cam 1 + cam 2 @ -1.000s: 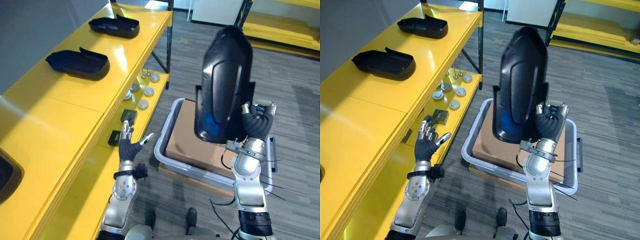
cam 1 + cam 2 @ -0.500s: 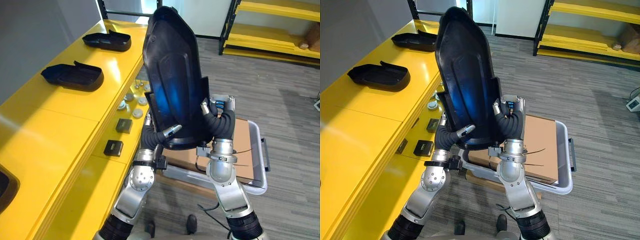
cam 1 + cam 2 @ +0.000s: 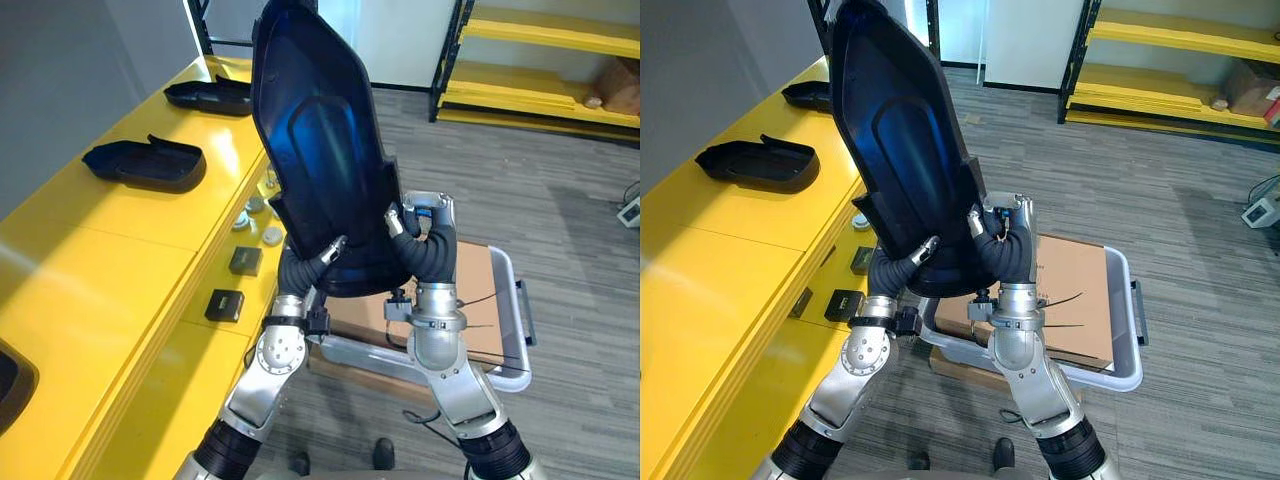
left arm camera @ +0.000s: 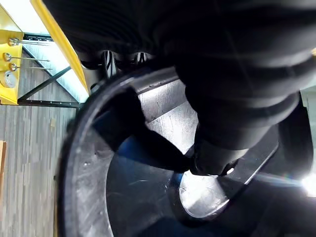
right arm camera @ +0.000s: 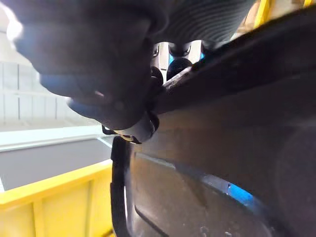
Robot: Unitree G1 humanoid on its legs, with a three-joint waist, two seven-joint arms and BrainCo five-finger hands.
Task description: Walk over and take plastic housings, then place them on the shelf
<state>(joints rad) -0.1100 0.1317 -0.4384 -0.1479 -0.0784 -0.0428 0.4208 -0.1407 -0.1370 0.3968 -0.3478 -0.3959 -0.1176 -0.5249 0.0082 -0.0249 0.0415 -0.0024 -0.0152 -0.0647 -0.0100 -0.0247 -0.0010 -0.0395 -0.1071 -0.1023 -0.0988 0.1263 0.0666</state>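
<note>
- Both arms rise from the bottom centre of the frame, wrists close together
- The left hand [image 3: 303, 268] and the right hand [image 3: 425, 252] curl fingers and thumbs round the lower edge of the large glossy black plastic housing [image 3: 320, 150]
- It stands upright above both hands at frame centre, leaning toward the upper left, beside the yellow shelf [image 3: 110, 260] on the left

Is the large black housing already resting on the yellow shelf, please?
No, the left hand and right hand hold the large black housing upright in the air beside the yellow shelf.
</note>
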